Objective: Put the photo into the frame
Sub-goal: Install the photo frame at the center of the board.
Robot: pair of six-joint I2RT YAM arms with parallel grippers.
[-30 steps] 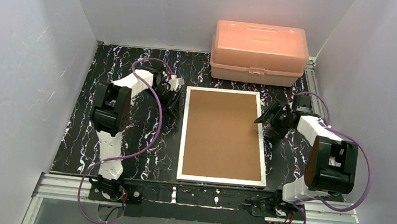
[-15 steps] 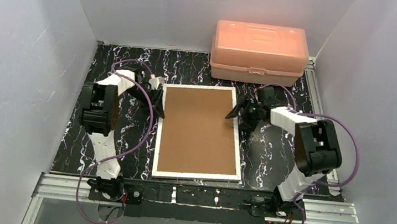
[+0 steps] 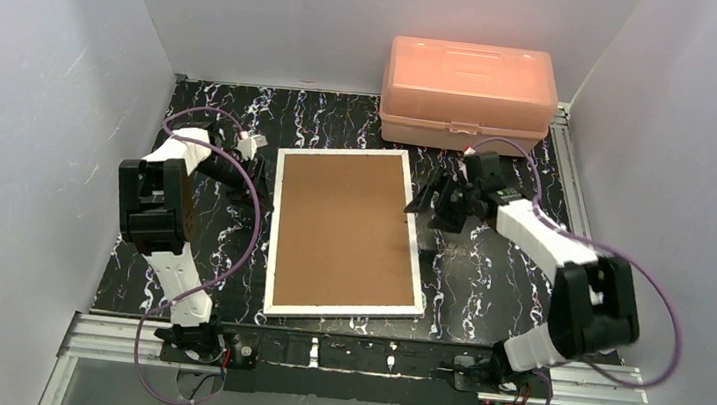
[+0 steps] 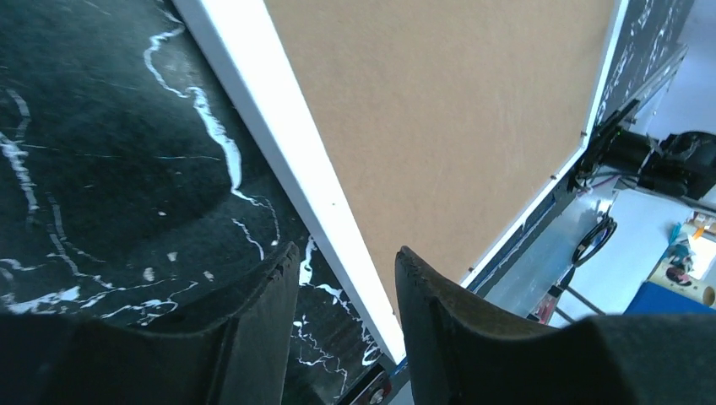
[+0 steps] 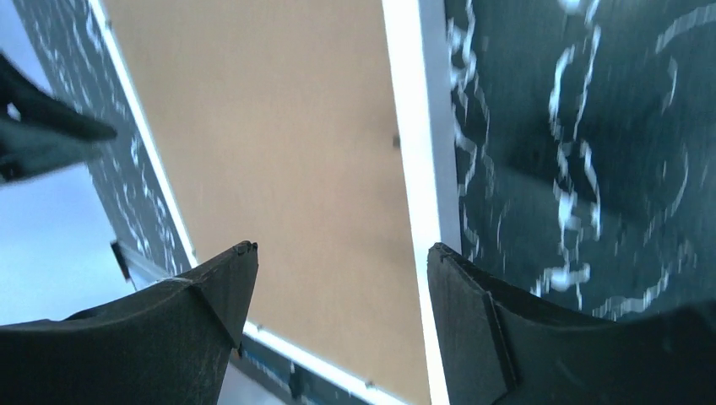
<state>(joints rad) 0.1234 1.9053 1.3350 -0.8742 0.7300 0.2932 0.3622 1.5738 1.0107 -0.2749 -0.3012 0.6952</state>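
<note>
The frame lies face down in the middle of the mat, its brown board back up inside a thin white edge, slightly skewed. It also shows in the left wrist view and the right wrist view. The photo is not in view. My left gripper is open at the frame's left edge; in its wrist view the gripper straddles the white edge. My right gripper is open at the frame's right edge; in its wrist view the gripper spans board and white edge.
A pink plastic box, lid shut, stands at the back right, just behind the frame's far right corner. The black marbled mat covers the table. White walls close in on the left, back and right. A metal rail runs along the near edge.
The frame has slid left across the mat and turned slightly. Both grippers have moved left with it, staying at its left and right edges.
</note>
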